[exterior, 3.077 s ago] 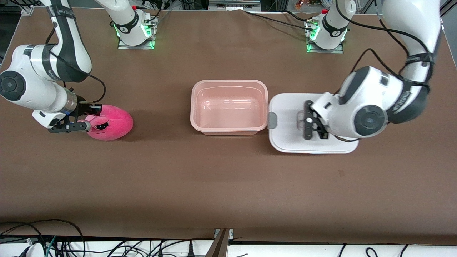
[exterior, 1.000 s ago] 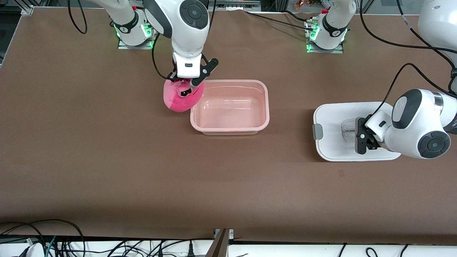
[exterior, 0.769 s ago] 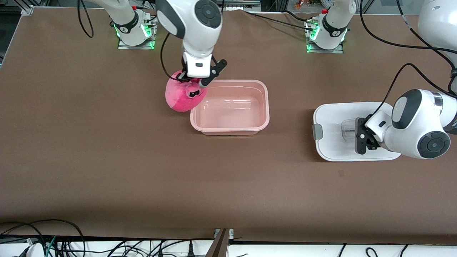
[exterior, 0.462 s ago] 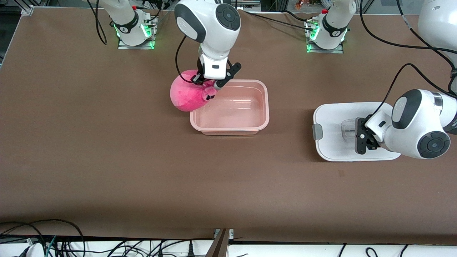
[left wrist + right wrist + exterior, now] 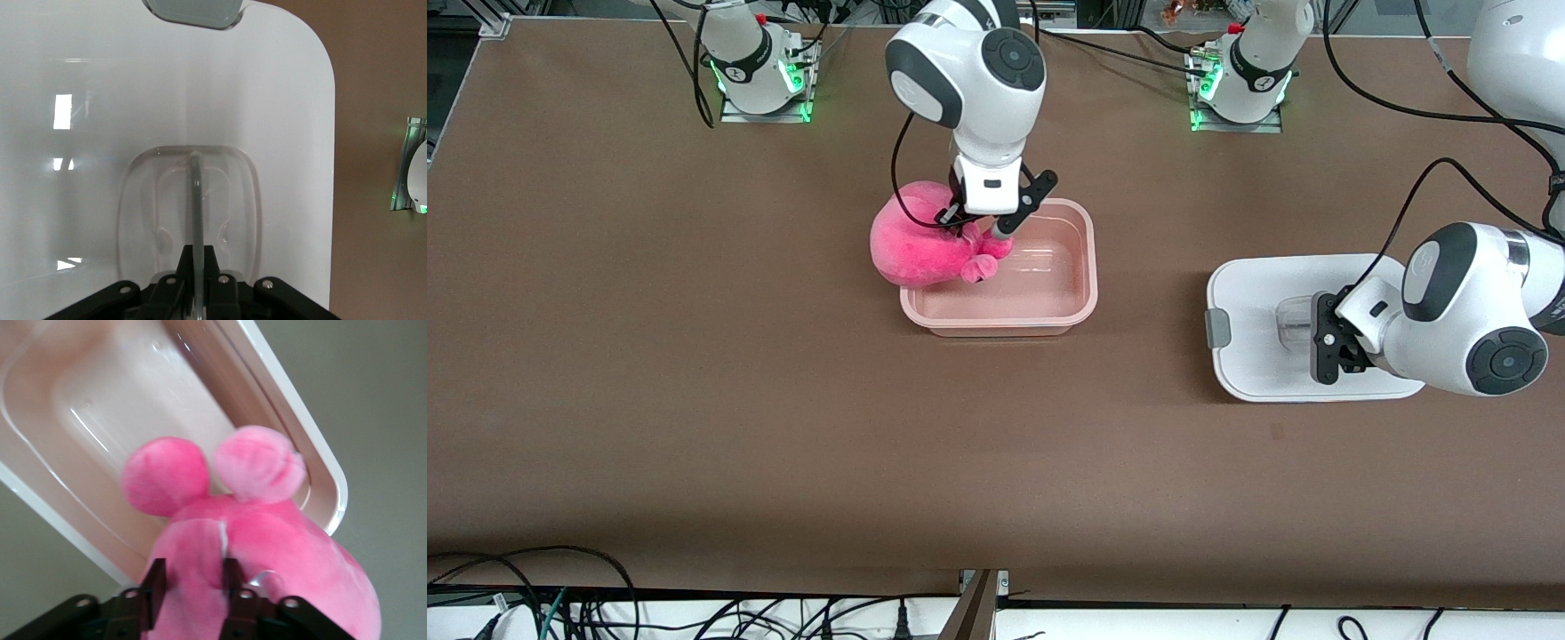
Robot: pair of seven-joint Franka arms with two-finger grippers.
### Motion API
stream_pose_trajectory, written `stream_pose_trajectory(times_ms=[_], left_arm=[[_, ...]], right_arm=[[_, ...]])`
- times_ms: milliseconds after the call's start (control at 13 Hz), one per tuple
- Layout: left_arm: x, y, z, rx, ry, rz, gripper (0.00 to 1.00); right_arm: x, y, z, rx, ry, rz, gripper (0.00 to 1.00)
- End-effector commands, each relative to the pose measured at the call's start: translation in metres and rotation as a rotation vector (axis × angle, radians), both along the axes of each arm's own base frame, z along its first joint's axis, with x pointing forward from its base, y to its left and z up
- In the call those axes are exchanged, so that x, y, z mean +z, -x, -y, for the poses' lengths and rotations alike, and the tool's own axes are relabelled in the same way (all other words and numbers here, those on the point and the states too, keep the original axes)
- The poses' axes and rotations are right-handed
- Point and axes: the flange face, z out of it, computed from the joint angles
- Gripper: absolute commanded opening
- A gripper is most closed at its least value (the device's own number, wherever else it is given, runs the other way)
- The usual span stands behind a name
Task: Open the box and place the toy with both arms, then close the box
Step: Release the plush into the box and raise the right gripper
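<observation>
Toy [image 5: 925, 244] snout-first over box [image 5: 1049, 307] rim

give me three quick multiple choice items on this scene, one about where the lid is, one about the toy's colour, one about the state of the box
1. Where is the lid?
A. on the box
B. held up off the table, toward the left arm's end
C. held up over the box

2. What colour is the toy?
A. hot pink
B. green
C. yellow

3. What state is the box in?
A. shut and clipped
B. tipped on its side
C. open, upright

Answers:
1 B: the lid is held up apart from the box, with the left gripper shut on its clear handle.
2 A: the plush in the right gripper over the box's rim is hot pink.
3 C: the tub stands with no lid, its inside showing.
</observation>
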Motion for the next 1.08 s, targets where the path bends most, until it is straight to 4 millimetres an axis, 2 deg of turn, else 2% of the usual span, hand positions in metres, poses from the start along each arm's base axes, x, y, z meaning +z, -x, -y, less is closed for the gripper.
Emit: stream_pose_trajectory(times_ms=[0, 154, 385, 615, 846, 1000], left_arm=[[0.003, -0.001, -0.004, -0.028, -0.001, 0.008, 0.0], [0.001, -0.001, -0.003, -0.029, 0.001, 0.005, 0.0], [0.0, -0.001, -0.003, -0.034, 0.006, 0.003, 0.0], [0.003, -0.001, -0.003, -0.032, 0.007, 0.007, 0.0], [0.023, 0.001, 0.019, -0.048, 0.015, 0.027, 0.0], [0.04, 0.002, 0.048, -0.09, 0.045, 0.049, 0.0]], right_arm=[[0.035, 0.002, -0.008, -0.017, 0.008, 0.025, 1.0], [0.059, 0.017, -0.02, -0.003, 0.016, 0.027, 1.0], [0.062, 0.027, -0.021, 0.003, 0.046, 0.013, 1.0], [0.064, 0.022, -0.012, -0.011, 0.062, 0.009, 1.0], [0.064, 0.011, -0.004, -0.031, 0.067, 0.014, 1.0], [0.067, -0.003, 0.01, -0.068, 0.078, 0.025, 1.0]])
